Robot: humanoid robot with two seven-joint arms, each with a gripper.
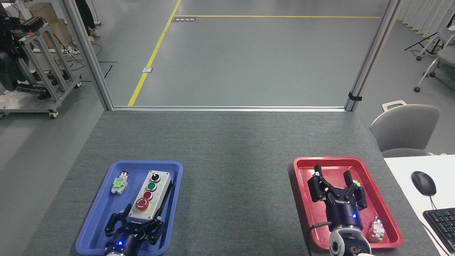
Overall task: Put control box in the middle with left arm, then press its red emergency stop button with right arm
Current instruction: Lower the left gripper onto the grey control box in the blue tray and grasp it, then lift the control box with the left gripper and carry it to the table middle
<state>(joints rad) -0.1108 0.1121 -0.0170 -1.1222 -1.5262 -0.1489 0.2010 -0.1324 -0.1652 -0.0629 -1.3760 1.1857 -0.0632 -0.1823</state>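
Note:
The light grey control box point(152, 193) lies lengthwise in the blue tray point(103, 209), with its black knob at the far end. The red emergency stop button point(142, 204) sits at its near end. My left gripper point(141, 214) is open at the bottom of the view, its fingers point(125, 210) on either side of the box's near end. I cannot tell whether they touch it. My right gripper point(331, 173) hovers open over the red tray point(355, 161), holding nothing. The middle point(234, 185) of the dark grey felt tabletop lies between the two trays.
A small switch part with a green tag point(119, 183) lies in the blue tray left of the box. Another small switch part point(376, 229) lies in the red tray's near right corner. A white desk with mouse point(423, 182) and keyboard point(442, 222) adjoins on the right, behind it a grey chair point(405, 128).

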